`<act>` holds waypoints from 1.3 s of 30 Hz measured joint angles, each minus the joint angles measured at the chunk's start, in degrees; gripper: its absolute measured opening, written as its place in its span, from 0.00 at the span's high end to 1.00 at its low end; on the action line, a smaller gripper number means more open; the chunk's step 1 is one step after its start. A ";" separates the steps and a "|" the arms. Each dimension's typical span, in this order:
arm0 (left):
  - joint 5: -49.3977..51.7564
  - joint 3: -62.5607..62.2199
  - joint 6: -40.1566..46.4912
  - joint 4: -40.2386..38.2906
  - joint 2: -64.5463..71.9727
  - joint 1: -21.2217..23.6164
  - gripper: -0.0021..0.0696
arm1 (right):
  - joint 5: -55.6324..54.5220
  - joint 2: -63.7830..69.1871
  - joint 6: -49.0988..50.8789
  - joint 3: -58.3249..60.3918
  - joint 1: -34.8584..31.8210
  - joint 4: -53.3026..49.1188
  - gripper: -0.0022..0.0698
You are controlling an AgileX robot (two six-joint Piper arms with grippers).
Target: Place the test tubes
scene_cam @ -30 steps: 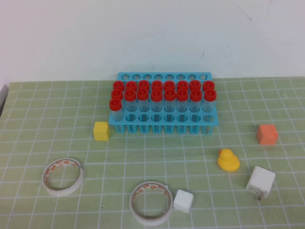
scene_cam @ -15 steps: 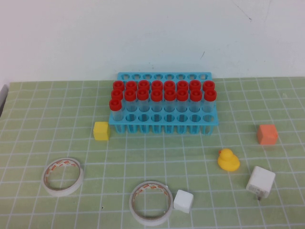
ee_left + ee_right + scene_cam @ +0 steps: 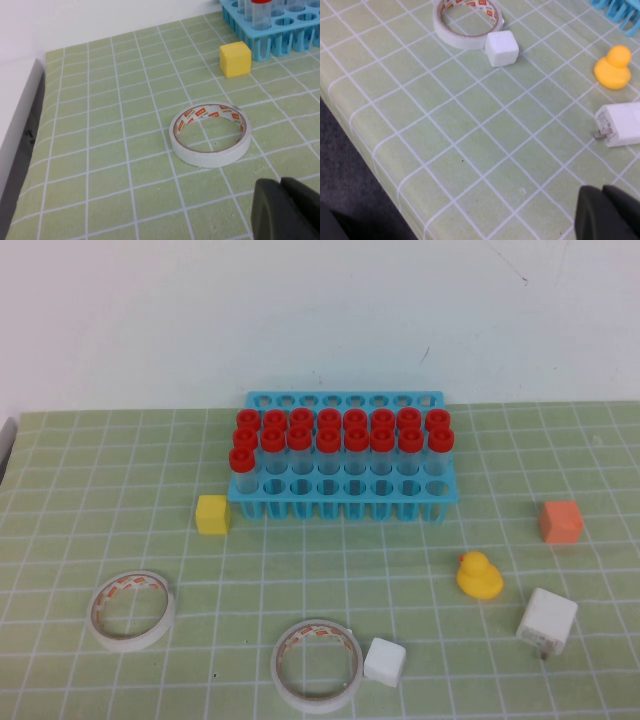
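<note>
Nothing in hand right now. The test tubes (image 3: pixel 341 435), red caps on, stand upright in the blue rack (image 3: pixel 343 502) at the middle of the table's (image 3: pixel 100 490) far edge: 2 rows, plus 1 more at the rack's left end. A yellow cube (image 3: pixel 212 514) sits just beside that end.

The left gripper (image 3: pixel 282 207) hangs over the near left part, close to a tape roll (image 3: pixel 130 642), jaws pressed together on nothing. The right gripper (image 3: pixel 606 212) is above the near edge by the white charger (image 3: pixel 547 621) and the duck (image 3: pixel 479 576). It looks closed too, and empty.
</note>
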 joint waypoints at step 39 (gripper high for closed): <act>0.03 0.00 0.04 0.00 0.00 0.00 0.97 | -5.69 -12.99 0.00 0.00 -42.58 -0.23 0.97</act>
